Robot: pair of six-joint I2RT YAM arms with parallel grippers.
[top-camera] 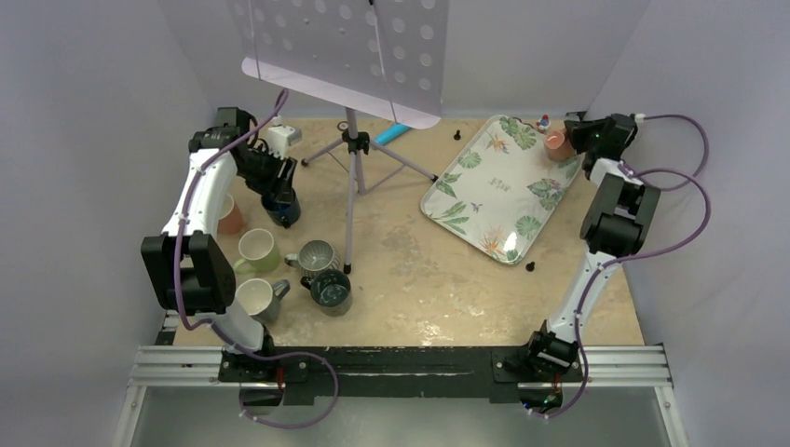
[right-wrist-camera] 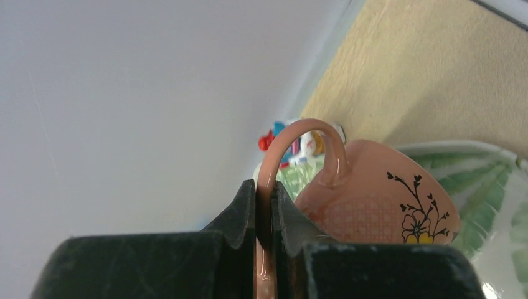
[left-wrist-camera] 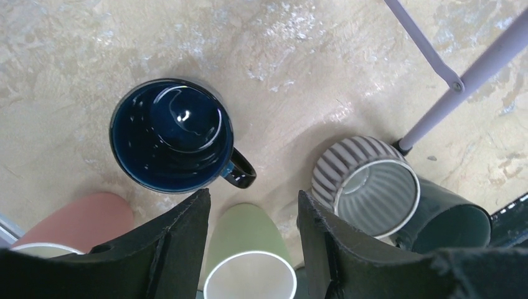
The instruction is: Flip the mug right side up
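A pink mug with a black flower drawing (right-wrist-camera: pixel 373 208) is at the far right corner of the leaf-patterned tray (top-camera: pixel 489 191). My right gripper (right-wrist-camera: pixel 266 196) is shut on its thin handle (right-wrist-camera: pixel 292 140), and the mug hangs tilted from it; the mouth is hidden. The top view shows the pink mug (top-camera: pixel 558 145) beside the right gripper (top-camera: pixel 576 140). My left gripper (left-wrist-camera: pixel 253 202) is open and empty, above an upright dark blue mug (left-wrist-camera: pixel 171 134) at the left.
By the left arm are a green mug (top-camera: pixel 256 250), a striped mug (top-camera: pixel 317 256), a dark teal mug (top-camera: pixel 328 291), a pale mug (top-camera: pixel 256 298) and another pink mug (top-camera: pixel 229 216). A music stand (top-camera: pixel 352 140) is in the middle. A small colourful figure (top-camera: pixel 543 121) is behind the tray.
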